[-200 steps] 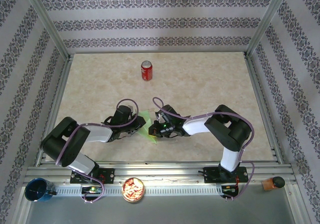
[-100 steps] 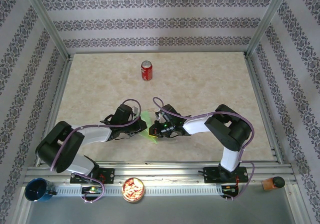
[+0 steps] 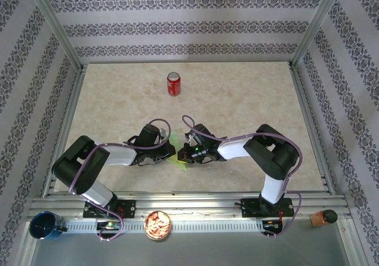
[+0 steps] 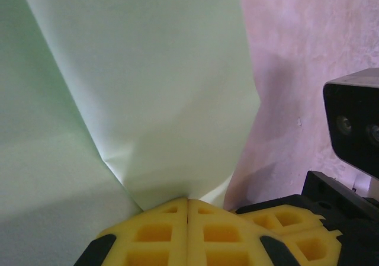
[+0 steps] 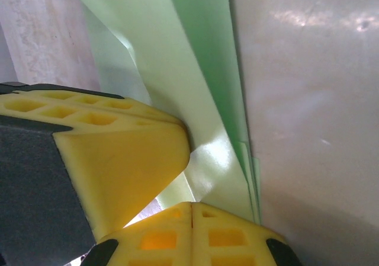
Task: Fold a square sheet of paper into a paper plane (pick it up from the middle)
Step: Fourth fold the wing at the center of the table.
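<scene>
The light-green sheet of paper (image 3: 176, 141), creased into folded layers, lies at the near middle of the table between my two grippers. My left gripper (image 3: 167, 151) is shut on it: in the left wrist view the paper (image 4: 136, 88) puckers into the closed yellow fingertips (image 4: 160, 224). My right gripper (image 3: 184, 154) faces it from the right, jaws shut. Its tips sit over the stacked folded edges of the paper (image 5: 207, 100), and whether they pinch it cannot be told. The left gripper's yellow finger (image 5: 118, 153) lies close beside it.
A red soda can (image 3: 173, 83) stands upright far behind the paper. On the front rail sit a blue cup (image 3: 46, 226), a bowl of snacks (image 3: 158, 225) and a black-capped brown object (image 3: 323, 217). Metal frame posts and patterned walls bound the table.
The left gripper has closed on the paper and shifted slightly right, and its elbow has moved. The paper's upper flap now stands up more. The right arm has stayed put.
</scene>
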You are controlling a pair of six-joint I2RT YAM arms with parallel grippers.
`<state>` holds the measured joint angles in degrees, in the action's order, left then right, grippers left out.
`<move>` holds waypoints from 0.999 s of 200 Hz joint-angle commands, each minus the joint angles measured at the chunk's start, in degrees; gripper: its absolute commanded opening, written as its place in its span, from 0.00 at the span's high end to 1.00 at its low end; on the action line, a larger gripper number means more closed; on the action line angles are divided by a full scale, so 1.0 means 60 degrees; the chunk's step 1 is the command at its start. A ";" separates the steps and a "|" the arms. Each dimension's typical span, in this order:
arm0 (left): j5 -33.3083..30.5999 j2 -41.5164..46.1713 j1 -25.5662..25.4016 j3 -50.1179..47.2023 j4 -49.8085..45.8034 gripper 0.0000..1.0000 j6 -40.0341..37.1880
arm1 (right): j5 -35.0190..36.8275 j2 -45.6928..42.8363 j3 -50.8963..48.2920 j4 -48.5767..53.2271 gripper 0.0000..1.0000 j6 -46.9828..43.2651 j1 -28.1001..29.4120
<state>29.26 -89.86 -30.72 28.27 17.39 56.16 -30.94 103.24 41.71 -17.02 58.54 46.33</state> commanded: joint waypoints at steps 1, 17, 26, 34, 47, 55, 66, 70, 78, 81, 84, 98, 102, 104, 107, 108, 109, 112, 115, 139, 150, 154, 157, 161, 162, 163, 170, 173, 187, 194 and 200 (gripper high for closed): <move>-0.0920 -0.0125 0.0102 0.0019 -0.0057 0.98 0.0114 | 0.0235 0.0042 -0.0400 0.0814 1.00 -0.0206 -0.0001; -0.1037 -0.0175 0.0250 0.0099 -0.0193 0.98 0.0090 | 0.0235 0.0012 -0.0488 0.0815 1.00 -0.0221 0.0000; -0.1052 -0.0226 0.0334 0.0157 -0.0291 0.98 0.0061 | 0.0235 0.0005 -0.0514 0.0815 1.00 -0.0235 -0.0001; -0.1067 -0.0277 0.0412 0.0200 -0.0345 0.98 0.0044 | 0.0235 -0.0009 -0.0534 0.0814 1.00 -0.0245 -0.0001; -0.0988 -0.0391 0.0565 0.0224 -0.0328 0.98 0.0015 | 0.0235 -0.0012 -0.0565 0.0814 1.00 -0.0256 0.0006; -0.0977 -0.0439 0.0644 0.0248 -0.0370 0.98 0.0000 | 0.0220 -0.0010 -0.0580 0.0829 1.00 -0.0261 -0.0001; -0.0924 -0.0515 0.0751 0.0271 -0.0418 0.98 0.0000 | 0.0220 -0.0035 -0.0594 0.0842 1.00 -0.0279 -0.0001; -0.0889 -0.0540 0.0789 0.0294 -0.0433 0.98 0.0000 | 0.0227 -0.0039 -0.0595 0.0855 1.00 -0.0290 -0.0001; -0.0861 -0.0584 0.0864 0.0344 -0.0487 0.98 0.0014 | 0.0235 -0.0042 -0.0595 0.0880 1.00 -0.0310 -0.0001; -0.0831 -0.0604 0.0875 0.0373 -0.0495 0.98 0.0004 | 0.0235 -0.0039 -0.0595 0.0887 1.00 -0.0309 -0.0001; -0.0809 -0.0628 0.0896 0.0399 -0.0516 0.98 0.0001 | 0.0227 -0.0039 -0.0595 0.0888 1.00 -0.0313 -0.0001; -0.0783 -0.0716 0.0958 0.0598 -0.0804 0.98 -0.0100 | 0.0192 -0.0011 -0.0595 0.0919 1.00 -0.0340 -0.0001; -0.0815 -0.0736 0.0985 0.0634 -0.0884 0.98 -0.0113 | 0.0191 -0.0010 -0.0606 0.0928 1.00 -0.0340 -0.0001; -0.0818 -0.0739 0.0999 0.0657 -0.0908 0.98 -0.0120 | 0.0202 -0.0010 -0.0609 0.0923 1.00 -0.0343 -0.0001; -0.0798 -0.0757 0.1018 0.0676 -0.0919 0.98 -0.0117 | 0.0199 -0.0010 -0.0620 0.0909 1.00 -0.0354 0.0006; -0.0794 -0.0756 0.1025 0.0685 -0.0920 0.98 -0.0117 | 0.0202 -0.0010 -0.0622 0.0913 1.00 -0.0361 0.0002; -0.0799 -0.0755 0.1044 0.0689 -0.0920 0.98 -0.0117 | 0.0204 -0.0010 -0.0631 0.0908 1.00 -0.0364 0.0001; -0.0785 -0.0768 0.1067 0.0693 -0.0933 0.98 -0.0104 | 0.0205 -0.0011 -0.0638 0.0905 1.00 -0.0365 -0.0001; -0.0781 -0.0782 0.1089 0.0706 -0.0946 0.98 -0.0103 | 0.0205 -0.0017 -0.0646 0.0910 1.00 -0.0356 -0.0001; -0.0770 -0.0868 0.1259 0.0855 -0.1114 0.98 -0.0088 | 0.0191 0.0005 -0.0711 0.0910 1.00 -0.0381 -0.0001; -0.0764 -0.0912 0.1335 0.0985 -0.1257 0.98 -0.0130 | 0.0176 0.0005 -0.0726 0.0915 1.00 -0.0396 -0.0001; -0.0766 -0.0937 0.1365 0.1031 -0.1296 0.98 -0.0156 | 0.0163 0.0005 -0.0727 0.0921 1.00 -0.0408 -0.0001; -0.0770 -0.0955 0.1369 0.1067 -0.1330 0.98 -0.0181 | 0.0154 0.0005 -0.0727 0.0917 1.00 -0.0398 -0.0001; -0.0771 -0.0980 0.1396 0.1125 -0.1369 0.98 -0.0210 | 0.0147 0.0005 -0.0727 0.0924 1.00 -0.0411 -0.0001; -0.0773 -0.0985 0.1413 0.1129 -0.1386 0.98 -0.0215 | 0.0147 0.0005 -0.0727 0.0921 1.00 -0.0419 -0.0001; -0.0766 -0.0987 0.1413 0.1145 -0.1395 0.98 -0.0224 | 0.0139 0.0005 -0.0727 0.0926 1.00 -0.0422 -0.0001; -0.0772 -0.1050 0.1472 0.1278 -0.1491 0.98 -0.0273 | 0.0132 0.0001 -0.0727 0.0926 1.00 -0.0426 -0.0001; -0.0774 -0.1079 0.1500 0.1312 -0.1512 0.98 -0.0298 | 0.0132 0.0004 -0.0738 0.0930 1.00 -0.0426 -0.0001; -0.0668 -0.1211 0.1641 0.1519 -0.1632 0.98 -0.0398 | 0.0117 -0.0006 -0.0741 0.0940 1.00 -0.0451 -0.0001; -0.0604 -0.1272 0.1749 0.1621 -0.1706 0.98 -0.0435 | 0.0117 -0.0010 -0.0756 0.0939 1.00 -0.0455 -0.0001; -0.0571 -0.1307 0.1833 0.1686 -0.1765 0.97 -0.0492 | 0.0103 -0.0023 -0.0756 0.0948 1.00 -0.0464 -0.0001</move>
<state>32.03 -95.35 -23.42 36.40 10.79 55.66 -30.48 102.52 39.94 -19.22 57.01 46.30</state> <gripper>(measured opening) 0.050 0.064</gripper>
